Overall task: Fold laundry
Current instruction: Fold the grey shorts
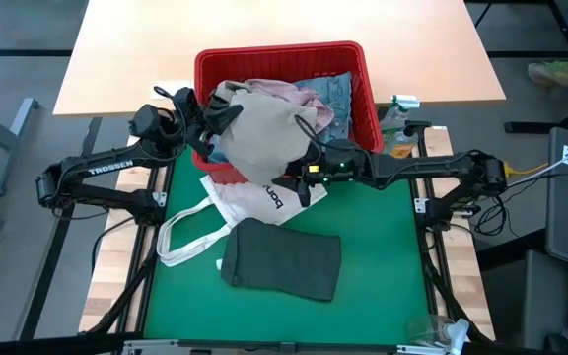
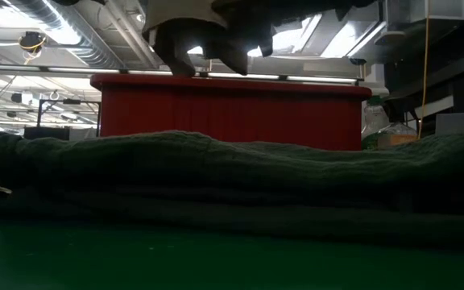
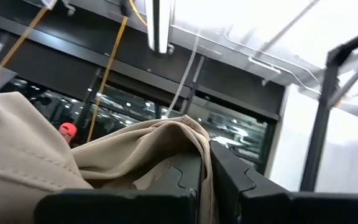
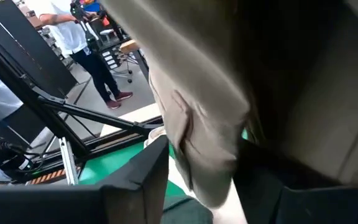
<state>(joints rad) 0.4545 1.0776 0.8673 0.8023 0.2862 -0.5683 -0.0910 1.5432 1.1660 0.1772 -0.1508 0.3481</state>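
Holding the trousers (image 1: 264, 133) up over the red basket (image 1: 358, 118), I have both grippers on them at once. They are beige and hang bunched in the air, covering the basket's near left part and its front wall. Under them, the table's green mat (image 1: 383, 247) spreads out, and on it lies the dark green top (image 1: 282, 258), folded flat, near the mat's middle and well apart from the basket. In the low view that top (image 2: 232, 177) fills the width, with the basket (image 2: 232, 113) standing behind it. A white tote (image 1: 235, 202) with black lettering lies between the top and the basket, its handle looping out to the left. Inside the basket, the jeans (image 1: 333, 94) show at the far right and the pink top (image 1: 284, 91) beside them, both partly hidden by the trousers.

My left gripper (image 1: 215, 113) is clamped tight on the trousers' left edge over the basket's left wall; in its wrist view the beige cloth (image 3: 104, 155) is pinched between the 2 fingers (image 3: 188, 174). My right gripper (image 1: 304, 158) is at the trousers' lower right edge, just above the basket's front wall. In its wrist view a thick fold of cloth (image 4: 204, 130) fills the gap between my fingers (image 4: 148, 171), so this gripper is closed on the trousers too.
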